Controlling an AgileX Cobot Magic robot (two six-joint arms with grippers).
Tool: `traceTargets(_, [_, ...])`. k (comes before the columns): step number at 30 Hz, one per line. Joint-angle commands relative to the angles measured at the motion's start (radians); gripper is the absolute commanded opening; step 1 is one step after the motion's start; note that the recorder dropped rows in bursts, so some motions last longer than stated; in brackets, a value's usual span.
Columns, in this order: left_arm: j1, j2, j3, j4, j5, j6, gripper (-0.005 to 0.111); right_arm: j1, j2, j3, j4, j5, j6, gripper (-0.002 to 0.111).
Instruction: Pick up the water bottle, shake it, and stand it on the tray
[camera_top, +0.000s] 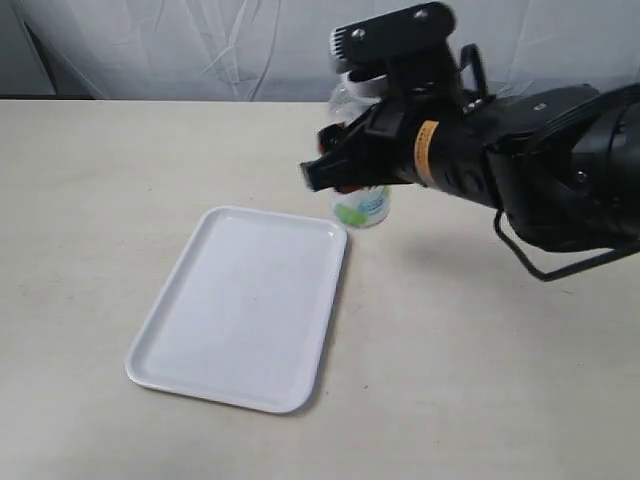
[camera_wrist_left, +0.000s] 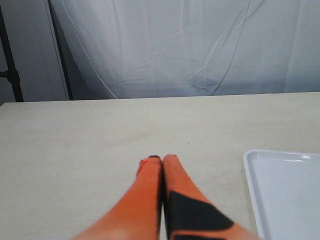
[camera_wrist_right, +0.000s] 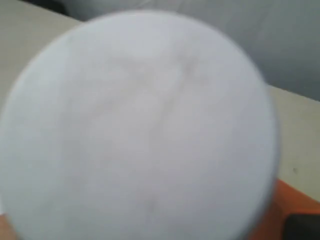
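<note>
The water bottle (camera_top: 364, 208) is upright just past the far right corner of the white tray (camera_top: 245, 310), off the tray. Only its lower body, white-blue label with a green circle and part of its clear upper body show; the rest is behind my right gripper (camera_top: 352, 180), which is shut on the bottle around its middle. Whether the base touches the table I cannot tell. In the right wrist view the blurred white cap (camera_wrist_right: 140, 125) fills the picture, with an orange finger (camera_wrist_right: 300, 207) at the edge. My left gripper (camera_wrist_left: 162, 159) is shut and empty, over bare table, with the tray rim (camera_wrist_left: 248, 165) beside it.
The black right arm (camera_top: 560, 160) reaches in from the right above the table. A white cloth backdrop (camera_top: 200, 45) hangs behind the table's far edge. A dark stand pole (camera_wrist_left: 10, 55) is at the back beside the cloth.
</note>
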Motion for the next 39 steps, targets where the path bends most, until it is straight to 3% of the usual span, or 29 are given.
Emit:
traceTargets(1, [0.001, -0.004, 0.003, 0.003, -0.006, -0.004, 0.0, 0.003, -0.009, -0.011, -0.049, -0.184, 0.012, -0.001])
traceTargets(16, [0.001, -0.004, 0.003, 0.003, -0.006, -0.004, 0.0, 0.003, 0.23, -0.013, -0.064, -0.294, 0.012, -0.001])
traceTargets(24, [0.001, -0.004, 0.003, 0.003, -0.006, -0.004, 0.0, 0.003, 0.242, -0.083, -0.064, -0.436, 0.012, -0.001])
traceTargets(33, [0.001, -0.004, 0.003, 0.003, -0.006, -0.004, 0.0, 0.003, 0.269, -0.142, -0.066, -0.463, 0.006, -0.001])
traceTargets(39, [0.001, -0.004, 0.003, 0.003, -0.006, -0.004, 0.0, 0.003, 0.326, -0.142, -0.066, -0.614, -0.054, -0.001])
